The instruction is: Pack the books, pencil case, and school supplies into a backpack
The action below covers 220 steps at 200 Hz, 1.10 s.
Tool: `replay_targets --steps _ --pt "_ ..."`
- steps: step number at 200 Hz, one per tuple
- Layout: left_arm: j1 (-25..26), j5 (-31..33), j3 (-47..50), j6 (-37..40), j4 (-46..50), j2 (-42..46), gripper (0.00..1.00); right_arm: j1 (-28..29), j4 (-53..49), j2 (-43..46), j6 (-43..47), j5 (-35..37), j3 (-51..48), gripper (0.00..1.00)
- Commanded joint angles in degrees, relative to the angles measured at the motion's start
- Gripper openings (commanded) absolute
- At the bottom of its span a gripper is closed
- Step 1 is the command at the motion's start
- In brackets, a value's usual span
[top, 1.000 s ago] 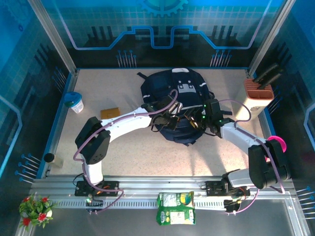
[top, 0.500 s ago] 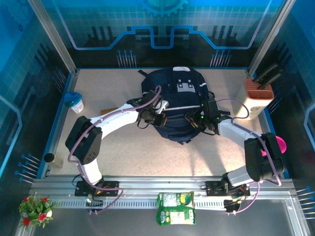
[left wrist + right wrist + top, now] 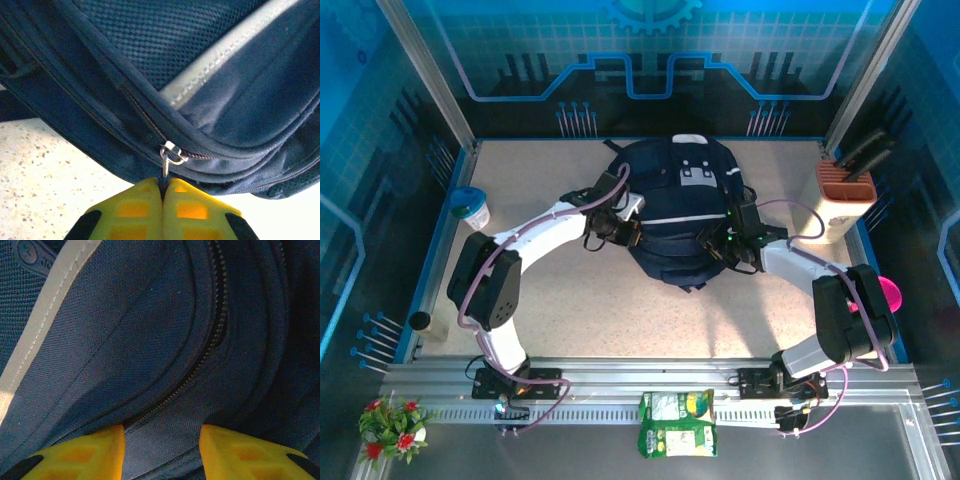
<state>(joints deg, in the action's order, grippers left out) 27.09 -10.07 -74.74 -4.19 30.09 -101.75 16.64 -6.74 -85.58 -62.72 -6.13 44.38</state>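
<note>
The navy backpack point(image 3: 680, 205) lies flat in the middle of the table, with its pale stripe point(image 3: 685, 217) running across it. My left gripper point(image 3: 620, 232) is at the bag's left edge. In the left wrist view this gripper point(image 3: 164, 186) is shut on the dark tab of the metal zipper pull point(image 3: 171, 153). My right gripper point(image 3: 720, 246) rests on the bag's right side. Its yellow fingers point(image 3: 90, 452) stand open, with a band of backpack fabric point(image 3: 160, 440) between them beside a closed zipper line point(image 3: 200, 362). The books are out of view.
A white cup with a blue lid point(image 3: 470, 208) stands at the left. An orange-topped holder point(image 3: 845, 190) stands at the right edge, a pink object point(image 3: 888, 292) behind the right arm. A small bottle point(image 3: 420, 322) sits near left. A green packet point(image 3: 677, 423) lies on the front rail.
My left gripper has moved left and away along the backpack's edge, with the zipper pull in it. The right gripper has stayed on the bag's right side.
</note>
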Motion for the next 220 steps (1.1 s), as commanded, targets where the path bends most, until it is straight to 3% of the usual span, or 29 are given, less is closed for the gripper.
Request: replay_targets --steps 1,31,59,85,97,110,138,178,220 --pt "-3.48 1.3 -1.65 -0.17 -1.23 -1.21 0.0 -1.64 -4.68 -1.74 1.1 7.08 -0.23 0.45" --pt "-3.67 1.49 -6.07 -3.78 -4.16 -5.06 0.0 -1.46 -2.58 -0.72 2.05 6.15 -1.02 0.45" --pt "-3.64 6.29 -7.99 -8.24 -6.21 -7.41 0.02 -1.3 -0.55 1.43 3.83 4.85 -1.9 0.46" --pt "-3.72 10.26 -4.87 -10.57 -8.13 -4.0 0.25 -1.11 -0.82 4.67 7.25 3.18 -2.21 0.49" --pt "-3.87 10.85 -2.61 -10.84 -8.11 -1.18 0.4 -1.04 -1.28 6.72 9.43 2.64 -2.25 0.52" --pt "-4.32 12.45 0.72 -11.4 -8.23 2.46 0.54 -0.72 -1.65 9.11 12.61 2.14 -2.0 0.58" --pt "-7.33 17.82 9.05 -14.47 -8.52 8.86 0.74 0.39 -5.7 12.59 18.13 4.03 0.49 0.73" --pt "-15.77 19.83 18.27 -20.66 -9.88 12.67 0.88 0.51 -7.11 13.02 22.12 0.88 4.05 0.8" --pt "-22.06 18.32 17.36 -20.61 -9.13 8.98 0.94 2.13 -3.92 11.58 23.68 -2.15 4.39 0.94"
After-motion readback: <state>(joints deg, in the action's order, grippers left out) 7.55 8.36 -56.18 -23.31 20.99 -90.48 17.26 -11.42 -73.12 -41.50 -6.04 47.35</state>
